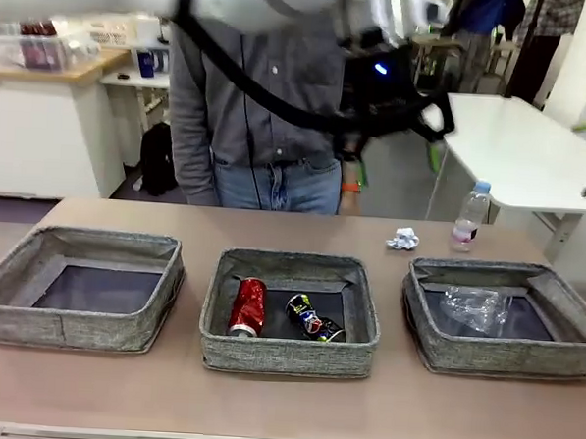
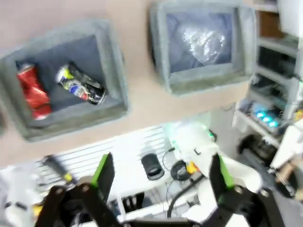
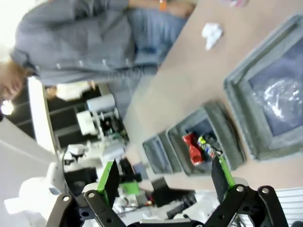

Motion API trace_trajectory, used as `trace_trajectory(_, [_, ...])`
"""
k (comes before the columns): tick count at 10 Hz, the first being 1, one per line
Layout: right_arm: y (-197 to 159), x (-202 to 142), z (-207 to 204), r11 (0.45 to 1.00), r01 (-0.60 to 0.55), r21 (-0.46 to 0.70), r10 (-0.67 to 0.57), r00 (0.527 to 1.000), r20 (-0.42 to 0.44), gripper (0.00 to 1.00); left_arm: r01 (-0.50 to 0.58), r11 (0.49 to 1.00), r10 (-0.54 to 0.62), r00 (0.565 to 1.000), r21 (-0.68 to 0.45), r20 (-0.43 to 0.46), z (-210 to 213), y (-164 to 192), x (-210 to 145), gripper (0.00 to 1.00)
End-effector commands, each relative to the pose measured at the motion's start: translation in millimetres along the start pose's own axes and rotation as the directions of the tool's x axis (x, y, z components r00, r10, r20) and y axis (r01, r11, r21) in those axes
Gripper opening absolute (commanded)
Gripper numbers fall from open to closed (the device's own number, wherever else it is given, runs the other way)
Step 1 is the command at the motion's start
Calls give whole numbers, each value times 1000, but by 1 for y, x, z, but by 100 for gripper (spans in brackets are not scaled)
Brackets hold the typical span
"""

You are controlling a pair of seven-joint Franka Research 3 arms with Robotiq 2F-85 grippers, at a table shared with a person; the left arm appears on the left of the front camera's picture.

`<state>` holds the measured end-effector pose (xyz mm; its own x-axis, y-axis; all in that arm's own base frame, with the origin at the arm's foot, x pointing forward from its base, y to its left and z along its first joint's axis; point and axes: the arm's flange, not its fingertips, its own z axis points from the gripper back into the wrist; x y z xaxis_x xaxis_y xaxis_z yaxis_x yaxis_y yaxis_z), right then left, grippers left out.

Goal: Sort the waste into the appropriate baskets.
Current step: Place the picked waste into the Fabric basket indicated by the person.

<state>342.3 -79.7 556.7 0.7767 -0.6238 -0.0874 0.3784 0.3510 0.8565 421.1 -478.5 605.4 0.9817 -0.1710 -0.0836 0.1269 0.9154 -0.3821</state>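
Left gripper [image 2: 161, 163] and right gripper [image 3: 165, 165] jaws stand wide apart, empty. Red can [image 1: 248, 307] and blue-and-yellow can [image 1: 313, 318] lie in the centre basket [image 1: 288, 355], clear film [image 1: 473, 308] in the lower-right basket [image 1: 502, 356]. Paper wad [image 1: 403, 239] and bottle [image 1: 471, 216] rest on the tabletop [image 1: 283, 401] just above it.

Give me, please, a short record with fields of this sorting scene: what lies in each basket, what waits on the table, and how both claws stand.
left basket: grey fabric, dark base showing
middle basket: red can and dark blue-and-yellow can, both lying down
right basket: clear plastic film, crumpled
table, behind right basket: paper wad; water bottle, upright
left claw: open, holding nothing
right claw: open, holding nothing
person: standing at far side
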Motion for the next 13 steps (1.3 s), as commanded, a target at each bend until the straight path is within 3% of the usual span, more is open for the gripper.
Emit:
trace_trajectory(1, [27,6,-16,1000,-11,3,11,991,-130,100,-36,996,42,997,-79,71,-5,94,-63,100])
trace_trajectory(3, [51,0,-60,1000,-10,3,11,957,-291,100,-187,951,217,971,-246,100,21,170,-94,100])
trace_trajectory(5, [69,-10,-101,1000,10,8,-6,908,-419,100,-237,860,301,951,-452,74,46,226,-123,100])
trace_trajectory(7, [78,-20,-130,996,36,83,24,784,-620,100,-162,782,259,963,-602,77,63,263,-140,100])
trace_trajectory(9, [80,-36,-156,981,64,183,90,683,-724,100,-30,649,125,990,-760,68,78,299,-155,100])
trace_trajectory(10, [80,-44,-162,978,28,209,134,684,-717,100,11,609,100,991,-793,90,79,311,-158,100])
trace_trajectory(12, [79,-48,-155,957,-6,290,206,718,-665,100,129,473,31,986,-872,163,71,336,-166,100])
trace_trajectory(13, [77,-43,-147,957,20,289,171,767,-618,100,92,422,60,990,-902,129,66,345,-167,100])
